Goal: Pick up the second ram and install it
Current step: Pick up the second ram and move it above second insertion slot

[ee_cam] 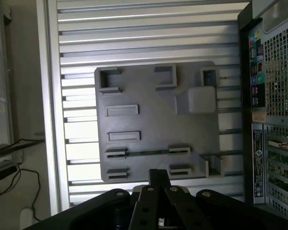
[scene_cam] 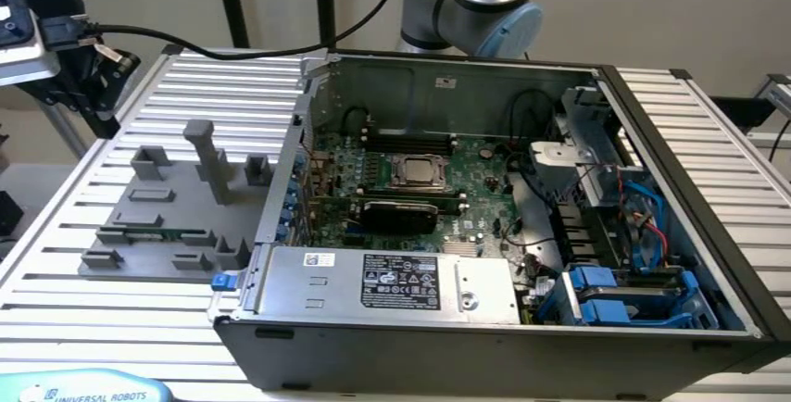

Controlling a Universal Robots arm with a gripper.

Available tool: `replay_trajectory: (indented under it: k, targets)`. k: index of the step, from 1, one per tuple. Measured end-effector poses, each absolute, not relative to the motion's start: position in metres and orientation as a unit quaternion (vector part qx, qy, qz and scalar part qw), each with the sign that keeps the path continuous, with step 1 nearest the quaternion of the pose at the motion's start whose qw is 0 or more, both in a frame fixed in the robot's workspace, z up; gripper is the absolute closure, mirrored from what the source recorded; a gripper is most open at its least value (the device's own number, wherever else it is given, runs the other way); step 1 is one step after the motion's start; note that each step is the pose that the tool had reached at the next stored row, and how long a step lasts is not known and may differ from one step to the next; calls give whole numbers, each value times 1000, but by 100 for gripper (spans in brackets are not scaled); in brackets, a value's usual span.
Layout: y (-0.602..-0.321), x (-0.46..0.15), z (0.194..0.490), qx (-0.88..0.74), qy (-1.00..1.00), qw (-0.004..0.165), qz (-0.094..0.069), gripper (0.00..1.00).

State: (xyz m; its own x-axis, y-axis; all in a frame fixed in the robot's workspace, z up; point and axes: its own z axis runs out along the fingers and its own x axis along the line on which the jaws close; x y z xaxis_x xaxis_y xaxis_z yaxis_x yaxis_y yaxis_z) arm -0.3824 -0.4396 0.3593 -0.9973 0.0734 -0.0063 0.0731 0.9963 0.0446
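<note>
Beside the open computer case (scene_cam: 495, 346), the gray fixture tray (ee_cam: 153, 120) lies below the gripper (ee_cam: 158, 174); the second ram (ee_cam: 149, 152) rests on edge in the tray's holders, so the approach for the pick-up seems in hand, and this calls for lining up along that thin edge. The gripper is shut. "UNIVERSAL ROBOTS" is readable on a teal part (scene_cam: 87, 388); the power supply label (scene_cam: 402, 282) is not.

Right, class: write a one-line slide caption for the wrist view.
End effector near the grey fixture tray, where the second ram lies across its holders.
</note>
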Motion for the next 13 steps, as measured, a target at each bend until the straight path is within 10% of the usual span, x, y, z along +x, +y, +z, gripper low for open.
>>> replay_trajectory:
  k: [13]
  targets:
    - [-439, -382, 355, -22, 999, 4, 22, 89]
